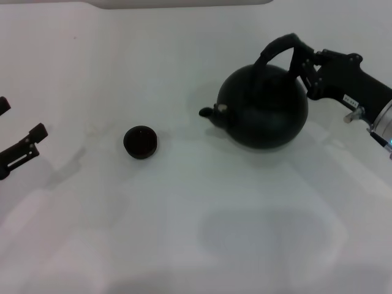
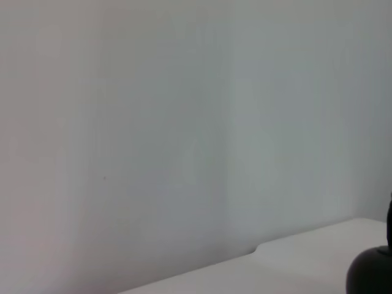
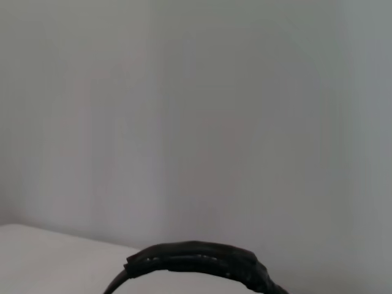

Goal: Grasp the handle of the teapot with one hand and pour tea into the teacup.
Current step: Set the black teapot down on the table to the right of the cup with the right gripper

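Clearly heavy and rigid, the pot (image 1: 263,107) near the bench's (image 1: 184,245) far right wants holding high on its handle (image 1: 278,46), where the right claw (image 1: 301,61) sits, closure unclear, left claw (image 1: 18,150) open.

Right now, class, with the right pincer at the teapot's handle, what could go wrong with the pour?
1. The right pincer meets the handle off to one side, so the teapot may swing.
2. The teacup is small and apart from the spout, so tea may miss it.
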Robot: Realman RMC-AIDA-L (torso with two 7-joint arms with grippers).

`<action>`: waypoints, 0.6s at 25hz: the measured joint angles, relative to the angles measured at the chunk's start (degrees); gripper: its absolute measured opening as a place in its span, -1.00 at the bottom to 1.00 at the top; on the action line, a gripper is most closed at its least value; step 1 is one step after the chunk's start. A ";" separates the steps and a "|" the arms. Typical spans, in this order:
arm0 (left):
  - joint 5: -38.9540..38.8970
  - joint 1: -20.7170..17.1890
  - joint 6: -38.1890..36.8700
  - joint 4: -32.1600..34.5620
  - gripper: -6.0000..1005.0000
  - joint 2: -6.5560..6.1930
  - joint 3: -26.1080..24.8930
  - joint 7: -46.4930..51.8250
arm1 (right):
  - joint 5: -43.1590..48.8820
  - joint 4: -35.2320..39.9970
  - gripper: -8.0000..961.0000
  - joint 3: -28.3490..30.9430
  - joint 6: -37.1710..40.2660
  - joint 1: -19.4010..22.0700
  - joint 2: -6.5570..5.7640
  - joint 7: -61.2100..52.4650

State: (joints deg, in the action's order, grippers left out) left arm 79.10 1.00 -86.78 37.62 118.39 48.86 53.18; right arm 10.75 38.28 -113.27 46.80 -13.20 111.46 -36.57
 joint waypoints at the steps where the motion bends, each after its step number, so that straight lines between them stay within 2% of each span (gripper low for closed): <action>1: 0.00 0.14 0.11 0.00 0.76 0.00 -0.02 0.00 | 0.57 -0.15 -0.78 0.03 0.24 0.10 0.10 0.00; 15: 0.00 1.48 0.40 0.00 0.76 0.00 -0.61 -0.05 | 2.49 -2.58 -0.78 0.23 2.31 -0.12 0.71 0.73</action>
State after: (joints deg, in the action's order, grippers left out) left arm 79.10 2.48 -86.38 37.62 118.39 48.25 53.13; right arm 13.24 35.71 -113.03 49.10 -13.33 112.18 -35.83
